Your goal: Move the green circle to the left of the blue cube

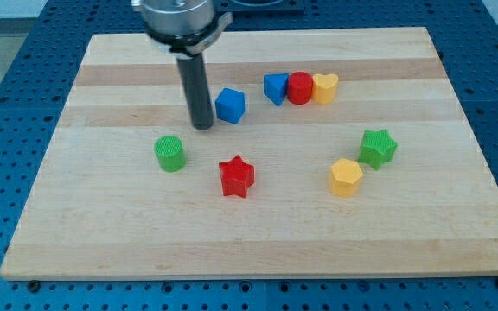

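Observation:
The green circle (170, 154) lies on the wooden board at the view's left of centre. The blue cube (230, 105) sits above and to the right of it. My tip (202, 126) rests on the board just left of the blue cube, close to its lower left corner, and above and to the right of the green circle. The tip touches neither block as far as I can tell.
A red star (237, 176) lies below the blue cube. A blue triangle-like block (275, 88), a red circle (300, 88) and a yellow heart (324, 88) form a row at the top. A green star (377, 148) and a yellow hexagon (346, 177) sit at the right. The board (102, 233) has edges all round.

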Robot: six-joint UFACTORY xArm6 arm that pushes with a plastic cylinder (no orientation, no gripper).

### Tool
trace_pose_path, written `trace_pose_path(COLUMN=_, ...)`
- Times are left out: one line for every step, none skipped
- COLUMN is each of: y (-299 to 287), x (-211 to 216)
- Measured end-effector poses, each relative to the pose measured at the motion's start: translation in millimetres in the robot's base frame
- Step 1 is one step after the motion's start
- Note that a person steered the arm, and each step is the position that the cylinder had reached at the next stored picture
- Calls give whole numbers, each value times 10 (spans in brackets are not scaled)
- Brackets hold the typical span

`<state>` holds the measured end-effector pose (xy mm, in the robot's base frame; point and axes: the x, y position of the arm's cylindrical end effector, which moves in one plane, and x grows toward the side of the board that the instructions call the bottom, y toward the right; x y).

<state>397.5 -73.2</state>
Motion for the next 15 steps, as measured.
trace_pose_path(y=404, x=-214)
trace_pose_path(y=582, x=-237)
trace_pose_path(y=474, x=-222)
trace_pose_path(y=-274, x=-233)
trace_pose_path(y=-1288, x=-233)
trace_pose_path(y=-2199, x=265)
trace_pose_path(y=-2311, x=1029)
trace_pose_path(y=-1864, x=1547)
trace_pose_path(y=-1218, x=1399)
trace_pose_path(y=-515, x=826)
trace_pose_path(y=-466, x=341)
trace_pose_path(y=-474, x=616)
trace_pose_path(y=-288, x=754)
trace_pose_path(y=-53, x=488)
trace_pose_path(y=-41, x=92)
